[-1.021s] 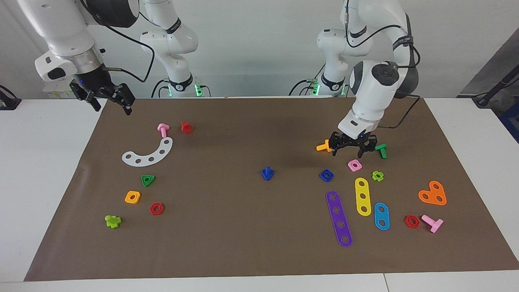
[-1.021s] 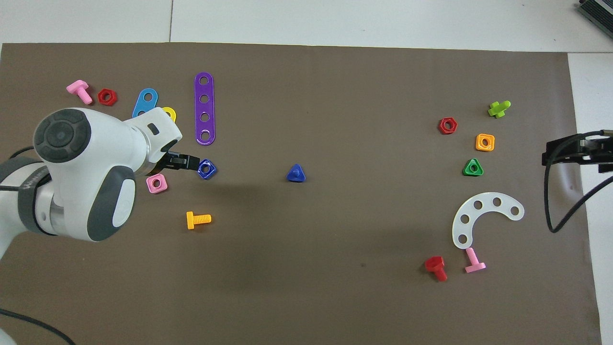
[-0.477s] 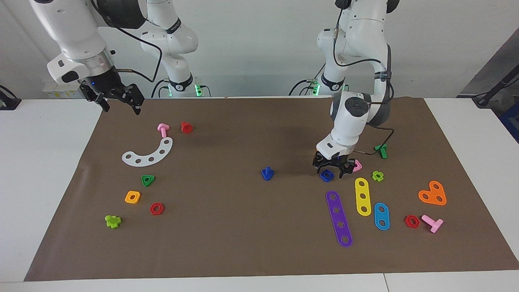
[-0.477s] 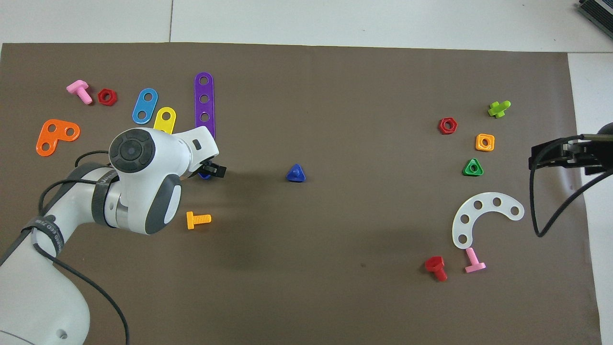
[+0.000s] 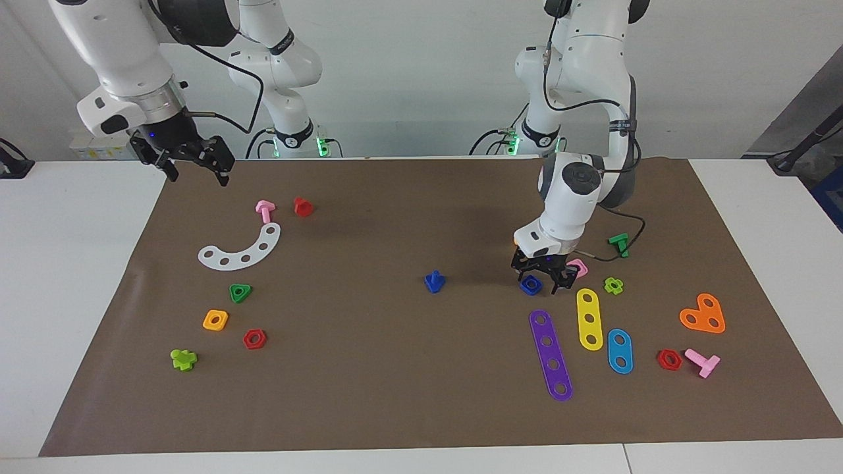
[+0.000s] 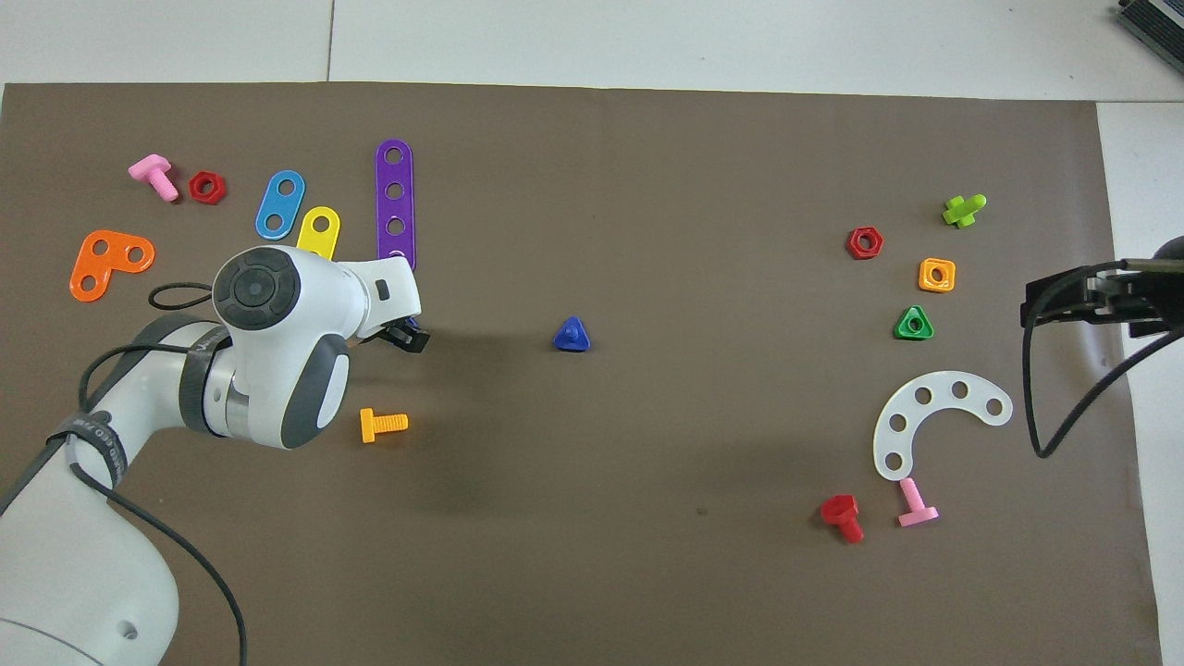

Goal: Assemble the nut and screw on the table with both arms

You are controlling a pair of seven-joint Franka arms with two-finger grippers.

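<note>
While bent steeply down — left pincer (image 5: pixel 538 282) astride nut (image 5: pixel 531 285).

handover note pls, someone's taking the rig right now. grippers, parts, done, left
Left gripper: down at the mat, open, fingers straddling the nut, beside the pink nut.
Right gripper: open, empty, waiting raised over the mat corner at its own end.
The screw: mid-mat, head down, shaft up, untouched.
Done: approach to the nut.
Left: close and lift the nut, pick the screw, thread them together.
</note>
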